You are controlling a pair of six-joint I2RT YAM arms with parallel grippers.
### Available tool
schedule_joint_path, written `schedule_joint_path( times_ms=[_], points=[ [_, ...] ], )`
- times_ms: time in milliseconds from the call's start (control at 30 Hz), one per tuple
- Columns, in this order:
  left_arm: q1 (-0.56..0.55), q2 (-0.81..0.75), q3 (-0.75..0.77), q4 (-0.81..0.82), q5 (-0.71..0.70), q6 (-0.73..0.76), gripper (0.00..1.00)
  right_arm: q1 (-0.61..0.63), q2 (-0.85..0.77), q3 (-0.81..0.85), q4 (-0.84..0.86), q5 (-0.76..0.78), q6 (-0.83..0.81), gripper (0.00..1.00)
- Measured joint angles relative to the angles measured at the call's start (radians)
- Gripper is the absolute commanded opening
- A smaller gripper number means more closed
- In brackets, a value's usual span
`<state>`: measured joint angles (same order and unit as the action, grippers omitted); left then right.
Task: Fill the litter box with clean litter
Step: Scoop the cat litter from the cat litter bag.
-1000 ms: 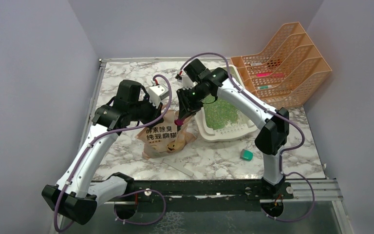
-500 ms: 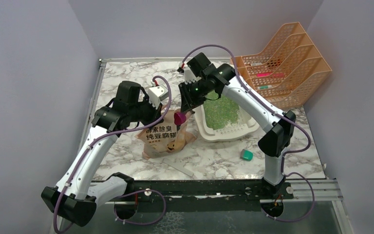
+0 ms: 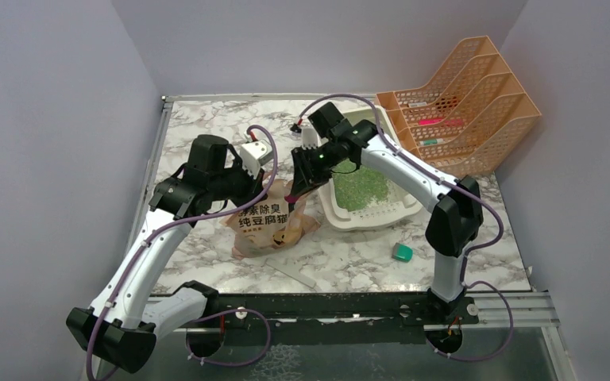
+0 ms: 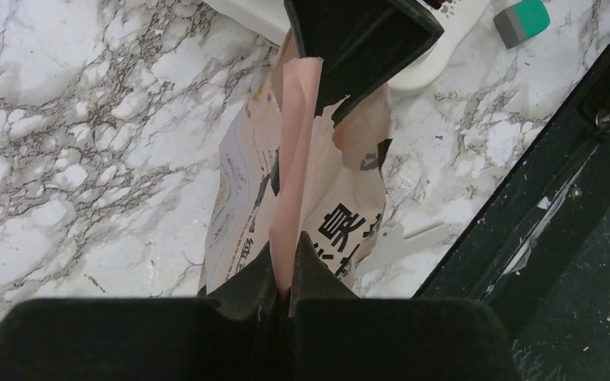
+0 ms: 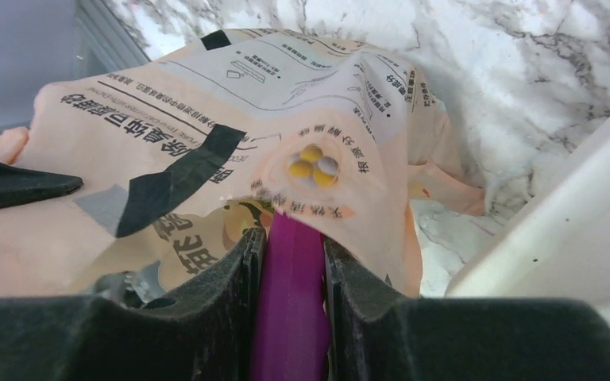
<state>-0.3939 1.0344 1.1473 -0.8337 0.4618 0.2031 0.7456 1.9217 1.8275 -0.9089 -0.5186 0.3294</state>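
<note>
1. While my left jaws pinch the crinkled tan paper bag (image 4: 290, 159), my right jaws clamp a smooth magenta scoop (image 5: 290, 317), its head hidden by the bag.
2. Beside it, the rounded cream litter box (image 3: 365, 216) holds granular green clean litter (image 3: 361, 186).
3. Orange mesh rack (image 3: 476, 119) stands behind.

left arm (image 3: 147, 254): comes up off its base at the near-left corner, then the forearm swings right toward the middle of the bench
left gripper (image 4: 288, 266): jaws pretty much fully together, pinching the top edge of the paper bag (image 4: 341, 222)
right arm (image 3: 413, 171): stands up from the near-right base, elbow out right, forearm reaching far and left, wrist bent down
right gripper (image 5: 292, 242): partly closed, pads squeezing the magenta scoop (image 5: 290, 317) handle
spacing: both grippers close together, tips near each other
</note>
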Motion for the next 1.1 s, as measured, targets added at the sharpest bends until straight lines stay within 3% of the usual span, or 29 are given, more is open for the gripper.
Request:
schedule_joint_path(
  times_ms=[300, 533, 867, 1100],
  points=[
    [0.0, -0.042, -0.025, 0.024, 0.001, -0.004, 0.0, -0.114, -0.148, -0.359, 0.383, -0.318, 0.209, 0.01],
    [0.0, -0.045, -0.029, 0.029, 0.01, 0.001, 0.0, -0.217, -0.221, -0.577, 0.782, -0.547, 0.451, 0.01],
    [0.0, -0.179, -0.131, 0.1, 0.014, 0.002, 0.0, -0.406, -0.256, -0.619, 0.871, -0.746, 0.488, 0.01],
    [0.0, -0.237, -0.201, 0.175, 0.024, -0.026, 0.0, -0.444, -0.269, -0.557, 0.694, -0.772, 0.36, 0.01]
  ],
)
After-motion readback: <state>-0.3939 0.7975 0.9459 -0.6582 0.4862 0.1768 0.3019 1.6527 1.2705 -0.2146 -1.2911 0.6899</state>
